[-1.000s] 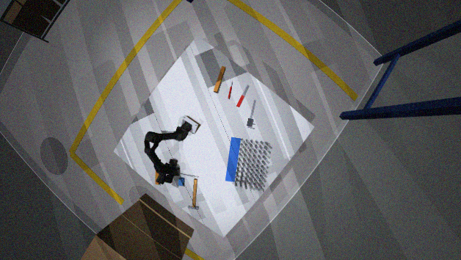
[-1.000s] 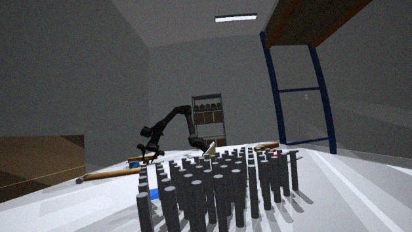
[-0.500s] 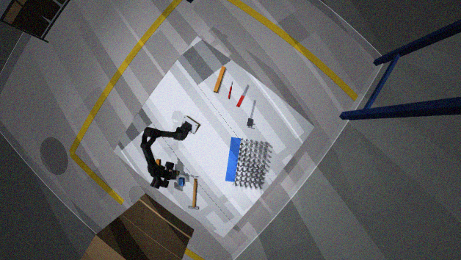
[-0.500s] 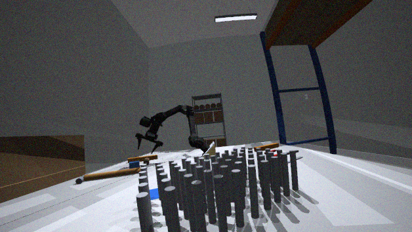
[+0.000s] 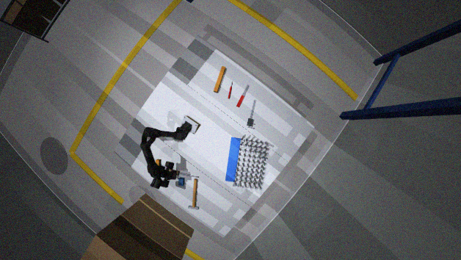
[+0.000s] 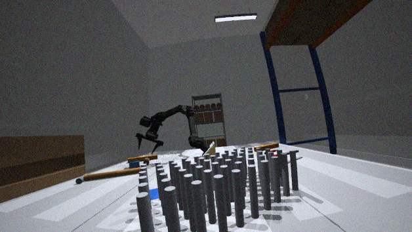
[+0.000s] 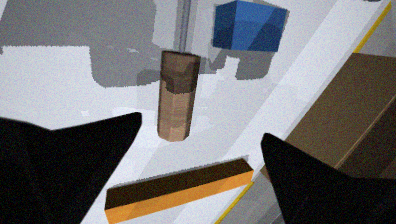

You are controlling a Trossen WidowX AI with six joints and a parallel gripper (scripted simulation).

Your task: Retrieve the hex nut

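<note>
My gripper [image 6: 146, 151] [image 7: 202, 128] is open and empty above the near side of the table. In the wrist view, a tool with a brown faceted handle [image 7: 176, 112] and a thin metal rod [image 7: 184, 25] lies beyond the fingertips, nearer the left finger, with a gap on both sides. The grey metal spacers [image 6: 220, 200] stand upright in close rows, also seen from above in the top view. The blue taped strip [image 5: 233, 159] [image 6: 153, 194] runs along the field's arm-facing side. The hex nut cannot be made out in any view.
A blue block [image 5: 180, 182] [image 6: 134, 164] [image 7: 255, 27] lies beside the rod. A hammer [image 5: 194, 192] [image 6: 111, 174] lies nearby. An orange-sided bar [image 7: 180, 192] is below the handle. Another orange bar [image 5: 219, 78], two red-handled tools [image 5: 230, 92] [image 5: 241, 100] and a dark-headed tool [image 5: 250, 122] lie across the table.
</note>
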